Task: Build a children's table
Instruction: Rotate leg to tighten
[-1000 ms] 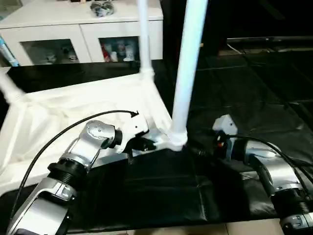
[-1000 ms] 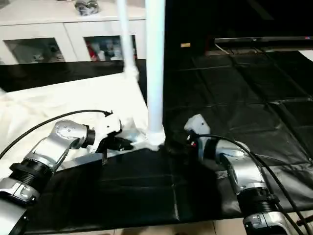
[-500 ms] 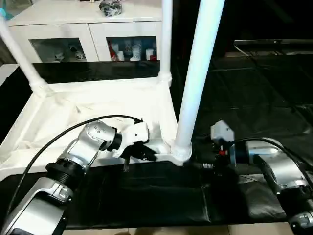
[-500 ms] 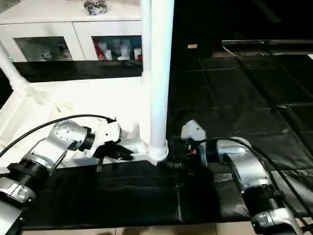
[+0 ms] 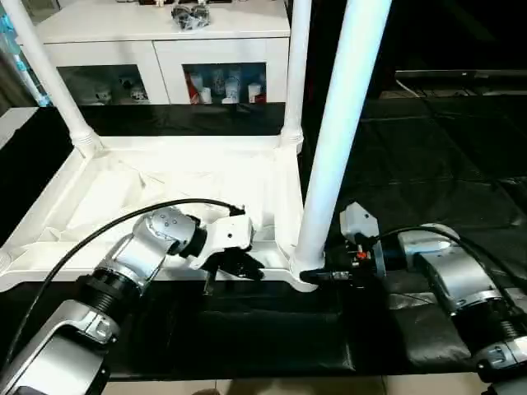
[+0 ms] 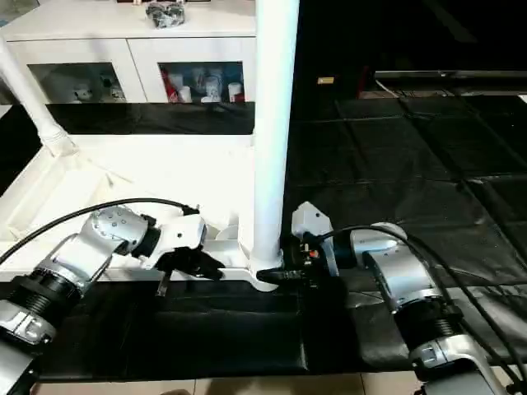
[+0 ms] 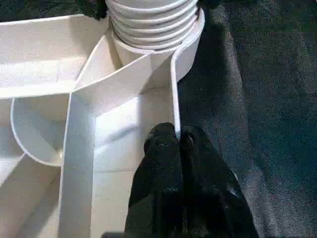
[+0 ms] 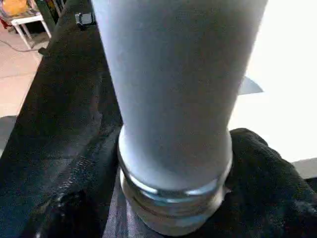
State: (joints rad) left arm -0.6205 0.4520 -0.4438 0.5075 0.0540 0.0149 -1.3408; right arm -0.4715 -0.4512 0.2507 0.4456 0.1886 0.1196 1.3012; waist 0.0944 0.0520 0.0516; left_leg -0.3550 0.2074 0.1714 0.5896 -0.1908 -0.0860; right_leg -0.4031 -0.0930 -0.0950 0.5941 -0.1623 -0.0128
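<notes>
The children's table lies upside down on the black mat, its white ribbed top (image 5: 165, 189) facing up. Three white legs stand upright in its corner sockets: the near-right leg (image 5: 342, 123), a far-right leg (image 5: 296, 74) and a far-left leg (image 5: 49, 78). My left gripper (image 5: 247, 267) is shut on the top's thin front rim (image 7: 173, 89), just beside the near-right socket (image 7: 153, 29). My right gripper (image 5: 325, 276) sits low on the mat at the foot of the near-right leg (image 8: 173, 89), where that leg's ribbed end meets the socket.
A white cabinet (image 5: 165, 41) with glass doors stands behind the table, small objects on its top. Black mat (image 5: 428, 156) stretches to the right of the table. Black cables loop over both silver forearms. The floor's pale edge shows along the near side.
The camera has swung, bringing more of the far-left leg into view. My right gripper has drawn in closer to the foot of the near-right leg. The left gripper keeps its hold on the rim.
</notes>
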